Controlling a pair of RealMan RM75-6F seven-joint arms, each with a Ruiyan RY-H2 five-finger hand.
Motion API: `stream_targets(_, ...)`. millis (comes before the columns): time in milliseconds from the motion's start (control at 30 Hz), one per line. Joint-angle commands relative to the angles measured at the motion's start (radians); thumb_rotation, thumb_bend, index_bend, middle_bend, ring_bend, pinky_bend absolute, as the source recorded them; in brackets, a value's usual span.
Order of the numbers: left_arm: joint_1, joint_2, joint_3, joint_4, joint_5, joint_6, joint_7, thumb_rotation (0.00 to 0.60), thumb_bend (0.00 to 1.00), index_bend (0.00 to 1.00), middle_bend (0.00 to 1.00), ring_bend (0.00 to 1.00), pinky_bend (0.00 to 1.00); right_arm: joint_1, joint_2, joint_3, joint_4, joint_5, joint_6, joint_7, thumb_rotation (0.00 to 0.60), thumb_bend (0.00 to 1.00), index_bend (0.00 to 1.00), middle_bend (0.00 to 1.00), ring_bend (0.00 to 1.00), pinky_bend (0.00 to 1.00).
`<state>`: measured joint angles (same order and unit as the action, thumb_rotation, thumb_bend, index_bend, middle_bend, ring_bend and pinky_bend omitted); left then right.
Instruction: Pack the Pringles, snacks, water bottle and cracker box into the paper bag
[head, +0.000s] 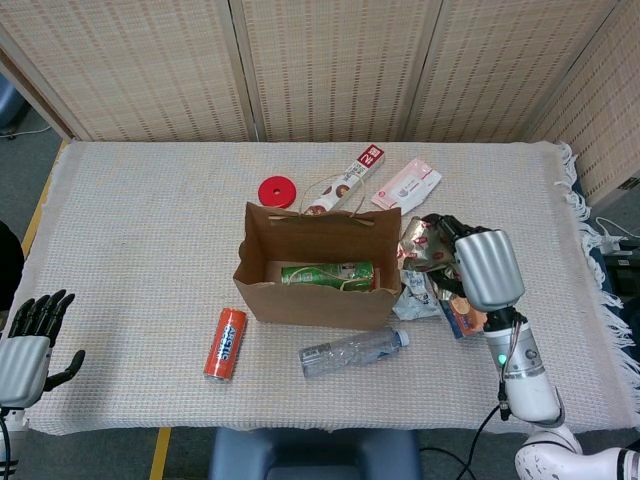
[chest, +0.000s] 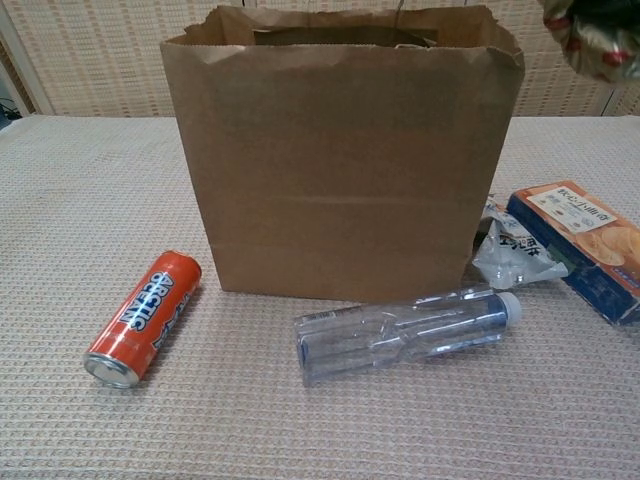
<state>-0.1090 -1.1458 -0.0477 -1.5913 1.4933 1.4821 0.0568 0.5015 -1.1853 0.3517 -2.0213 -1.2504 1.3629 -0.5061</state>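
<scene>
While right hand (head: 487, 266) grips snack packet (head: 424, 245) beside paper bag (head: 318, 297), packed: green can (head: 326, 272); unpacked: water bottle (chest: 405, 332), cracker box (chest: 580, 247); left hand (head: 28, 342) open, idle.

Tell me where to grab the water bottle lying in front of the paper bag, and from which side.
Grip the water bottle around its clear mid-body, coming straight down from above. It lies on its side in front of the paper bag, cap pointing toward the cracker box, with open cloth on its near side, so fingers could probably wrap across it there.
</scene>
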Motion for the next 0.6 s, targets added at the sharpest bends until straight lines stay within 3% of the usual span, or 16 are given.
stream_targets(33,0.000,0.000,0.000,0.000,-0.001,-0.001,0.001,0.600,0.35,0.00,0.00,0.00,0.00,0.100,-0.011,0.116,-0.041,0.100,0.019,-0.097,0.600,0.46,0.67,0.60,0.64,0.72)
stream_targets(133,0.000,0.000,0.000,0.000,-0.001,-0.001,-0.001,0.600,0.35,0.00,0.00,0.00,0.00,0.179,-0.059,0.168,-0.006,0.191,0.017,-0.178,0.600,0.46,0.67,0.60,0.64,0.72)
stream_targets(300,-0.001,0.001,-0.001,0.003,0.001,-0.003,-0.012,0.600,0.35,0.00,0.00,0.00,0.00,0.291,-0.182,0.201,0.072,0.297,0.033,-0.238,0.600,0.46,0.66,0.60,0.64,0.72)
stream_targets(500,-0.003,0.004,0.000,0.005,0.002,-0.006,-0.020,0.600,0.35,0.00,0.00,0.00,0.00,0.372,-0.311,0.149,0.154,0.310,0.035,-0.264,0.600,0.46,0.64,0.60,0.63,0.71)
stream_targets(600,-0.003,0.005,0.000,0.006,0.003,-0.006,-0.025,0.600,0.35,0.00,0.00,0.00,0.00,0.391,-0.353,0.118,0.175,0.313,0.028,-0.274,0.600,0.46,0.62,0.60,0.60,0.65)
